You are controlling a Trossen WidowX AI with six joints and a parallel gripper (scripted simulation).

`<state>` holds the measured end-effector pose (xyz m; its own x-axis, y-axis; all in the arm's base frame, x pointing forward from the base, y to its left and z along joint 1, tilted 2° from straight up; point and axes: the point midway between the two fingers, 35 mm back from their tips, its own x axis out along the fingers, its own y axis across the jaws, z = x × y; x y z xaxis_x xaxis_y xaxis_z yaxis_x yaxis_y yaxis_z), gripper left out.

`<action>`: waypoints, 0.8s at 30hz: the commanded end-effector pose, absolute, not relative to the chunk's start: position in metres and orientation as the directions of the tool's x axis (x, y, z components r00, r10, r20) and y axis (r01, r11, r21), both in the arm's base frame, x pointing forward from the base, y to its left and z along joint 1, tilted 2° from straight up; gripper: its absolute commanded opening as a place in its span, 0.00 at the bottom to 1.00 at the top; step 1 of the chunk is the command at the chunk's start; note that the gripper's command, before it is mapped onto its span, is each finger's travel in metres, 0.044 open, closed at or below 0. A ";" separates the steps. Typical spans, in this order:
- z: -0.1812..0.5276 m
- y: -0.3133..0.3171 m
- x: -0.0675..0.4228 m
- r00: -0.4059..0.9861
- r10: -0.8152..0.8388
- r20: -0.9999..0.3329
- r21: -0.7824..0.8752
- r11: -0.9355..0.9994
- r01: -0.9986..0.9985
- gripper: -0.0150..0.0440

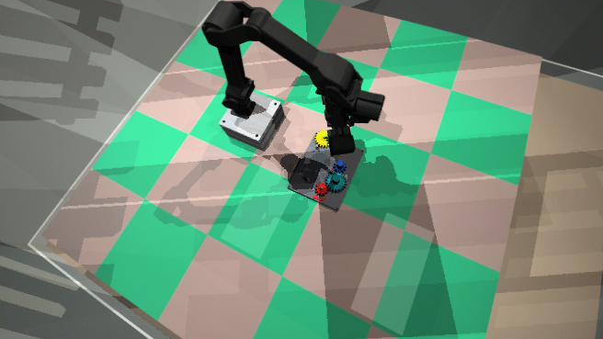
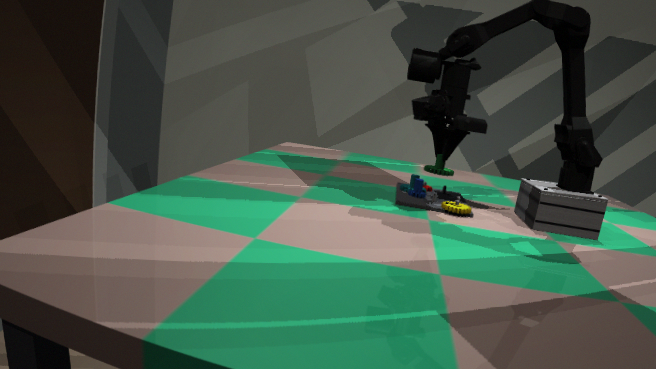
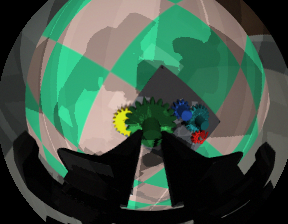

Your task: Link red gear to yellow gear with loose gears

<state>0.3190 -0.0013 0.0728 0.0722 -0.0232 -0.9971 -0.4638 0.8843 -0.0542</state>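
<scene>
My gripper (image 2: 441, 159) (image 3: 151, 133) points down and is shut on the hub of the green gear (image 2: 439, 171) (image 3: 151, 116), held level above the grey board (image 1: 351, 161) (image 3: 162, 85). In the top view the arm hides the green gear. The yellow gear (image 1: 322, 139) (image 2: 456, 208) (image 3: 121, 121) sits at the board's end nearer the base. The red gear (image 1: 321, 191) (image 3: 199, 137) sits at the other end. A teal gear (image 1: 335, 182) (image 3: 197, 119) is beside the red one, and a blue gear (image 1: 340, 165) (image 2: 416, 186) (image 3: 182, 110) is beside the teal one. Both are on the board.
The arm's white base box (image 1: 253, 118) (image 2: 560, 209) stands near the yellow gear's end of the board. A small peg (image 2: 444, 189) stands up from the board. The red arrow (image 1: 320, 198) lies by the red gear. The arm's shadow covers part of the board.
</scene>
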 end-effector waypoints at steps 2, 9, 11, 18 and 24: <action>0.060 -0.011 0.317 0.059 -0.019 -0.998 -0.045 0.883 -0.468 0.25; 0.049 -0.026 0.314 0.059 -0.021 -0.998 -0.046 0.883 -0.468 0.25; 0.049 -0.026 0.314 0.059 -0.021 -0.998 -0.046 0.883 -0.468 0.25; 0.052 -0.026 0.314 0.059 -0.021 -0.998 -0.043 0.915 -0.401 0.25; 0.054 -0.026 0.314 0.059 -0.021 -0.998 -0.034 0.970 -0.242 0.25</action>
<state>0.3147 -0.0264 0.0537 0.0634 -0.0256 -0.9977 -0.3094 0.9499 -0.0440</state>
